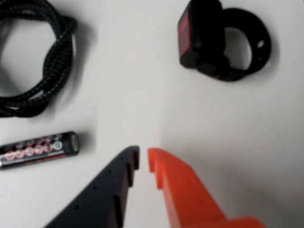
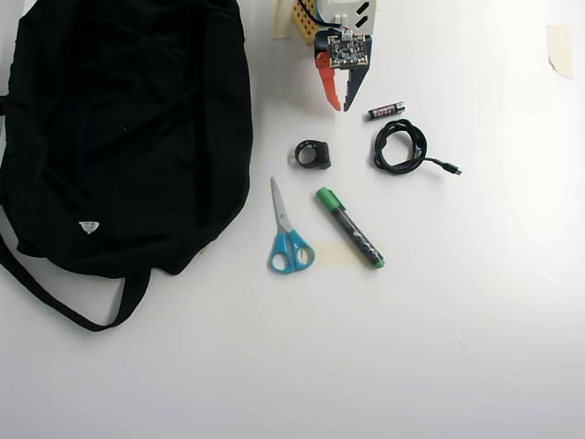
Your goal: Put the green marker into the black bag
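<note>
Gripper point(image 2: 343, 107): orange and black fingers nearly closed, a thin gap between the tips, grasping nothing, near the battery point(image 2: 386, 110). Green marker point(image 2: 350, 228): flat on the white table point(image 2: 457, 347), between the blue-handled scissors point(image 2: 288, 233) and coiled cable point(image 2: 399, 147). Black bag point(image 2: 119, 128): at overhead view's left, well apart from the marker.

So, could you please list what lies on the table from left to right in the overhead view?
black bag → scissors → ring-shaped black item → green marker → battery → coiled cable

Hobby desk, plain white table point(image 2: 475, 347), scissors point(image 2: 289, 240), coiled cable point(image 2: 399, 147), battery point(image 2: 386, 111)
</note>
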